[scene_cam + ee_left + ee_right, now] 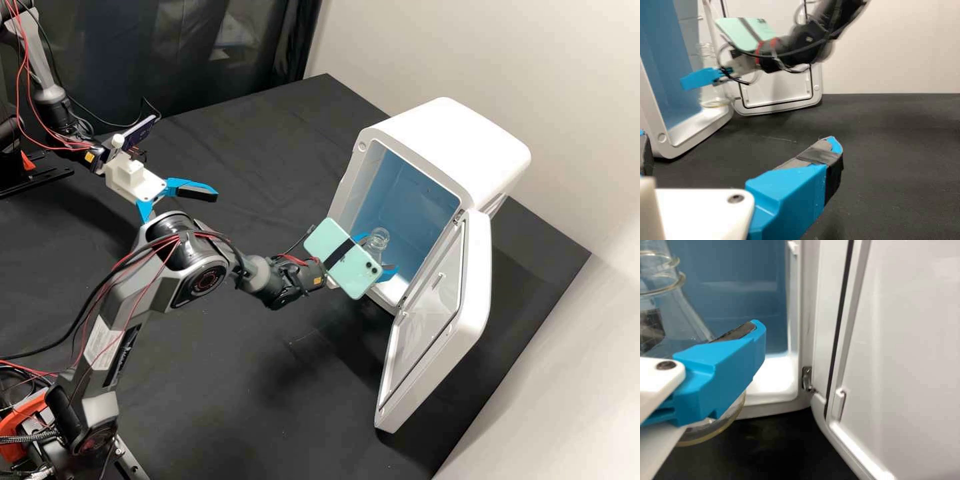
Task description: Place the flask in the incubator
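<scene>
Glass flask (pixel 377 241), so it's judged light, stiff, slick and easily cracked. It's best gripped low on the cone where it's widest, not by the thin neck. That's roughly how it's held: the right gripper (pixel 375 259) has its jaws clamped on the body, with the flask upright at the incubator (pixel 460 147) mouth, about over the front lip. Whether the base is touching the floor inside can't be told. Plenty of room is seen in the blue cavity, both deeper in and above. The door (pixel 467 307) is swung open and hangs close beside the gripper, so that edge and the frame lip are the ones to be watched. The left gripper (pixel 177 202) is parked well back over the bench (pixel 267 147), jaws wide, nothing held.
</scene>
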You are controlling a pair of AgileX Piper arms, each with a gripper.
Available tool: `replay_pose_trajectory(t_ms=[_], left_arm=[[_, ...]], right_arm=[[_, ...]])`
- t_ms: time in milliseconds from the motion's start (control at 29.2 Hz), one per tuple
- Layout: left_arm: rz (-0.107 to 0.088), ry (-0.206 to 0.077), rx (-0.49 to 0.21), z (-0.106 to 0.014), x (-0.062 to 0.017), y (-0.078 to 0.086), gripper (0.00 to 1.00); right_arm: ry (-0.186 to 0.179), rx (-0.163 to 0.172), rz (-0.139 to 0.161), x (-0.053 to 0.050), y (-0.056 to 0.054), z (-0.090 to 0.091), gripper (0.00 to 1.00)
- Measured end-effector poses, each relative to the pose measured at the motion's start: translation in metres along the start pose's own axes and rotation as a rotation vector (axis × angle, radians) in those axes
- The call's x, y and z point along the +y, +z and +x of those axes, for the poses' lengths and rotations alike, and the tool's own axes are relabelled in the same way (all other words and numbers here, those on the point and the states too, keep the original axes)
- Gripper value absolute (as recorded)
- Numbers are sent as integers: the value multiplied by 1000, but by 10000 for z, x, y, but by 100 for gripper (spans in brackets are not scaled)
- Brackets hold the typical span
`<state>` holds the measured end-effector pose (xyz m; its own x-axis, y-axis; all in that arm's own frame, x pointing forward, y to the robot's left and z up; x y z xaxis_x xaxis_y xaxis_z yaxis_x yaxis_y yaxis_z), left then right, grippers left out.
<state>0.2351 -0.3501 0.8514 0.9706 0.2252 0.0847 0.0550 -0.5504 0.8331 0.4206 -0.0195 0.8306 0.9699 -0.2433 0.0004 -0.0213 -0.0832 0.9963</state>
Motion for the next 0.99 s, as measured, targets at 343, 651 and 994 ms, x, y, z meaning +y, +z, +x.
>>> replay_pose_trajectory(t_ms=[343, 651, 994], left_arm=[[-2, -8, -3, 6, -20, 6, 100], [-4, -18, -5, 19, -46, 8, 100], [-3, -21, -11, 22, -52, 24, 100]], right_arm=[[31, -45, -7, 63, -298, 425, 0], [-6, -89, -39, -14, -522, 700, 0], [-20, -147, -88, -157, -725, 1032, 0]])
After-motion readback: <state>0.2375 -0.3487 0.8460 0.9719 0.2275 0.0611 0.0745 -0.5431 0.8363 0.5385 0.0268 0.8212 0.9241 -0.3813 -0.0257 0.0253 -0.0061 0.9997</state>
